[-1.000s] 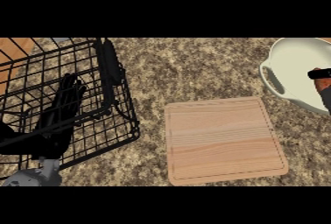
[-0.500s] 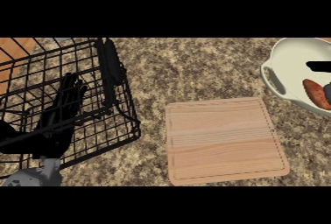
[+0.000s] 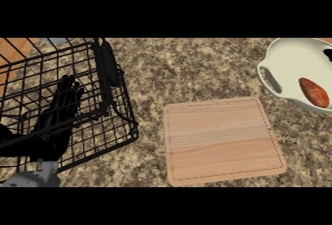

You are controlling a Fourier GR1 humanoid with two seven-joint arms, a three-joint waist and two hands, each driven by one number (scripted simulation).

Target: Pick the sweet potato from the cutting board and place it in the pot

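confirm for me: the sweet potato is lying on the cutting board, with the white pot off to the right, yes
Not quite. The head view shows the sweet potato lying inside the white pot, not on the cutting board, which is bare. The pot does sit to the board's right.

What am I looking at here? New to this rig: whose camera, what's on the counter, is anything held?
This is the view from a humanoid robot's head, looking steeply down at a kitchen counter. In the middle lies a bare wooden cutting board. At the right edge is a white pot with the sweet potato lying inside it. At left stands a black wire basket; the robot's left hand shows there, fingers straight, holding nothing. The dark bit at the right edge may be the right hand; I cannot tell.
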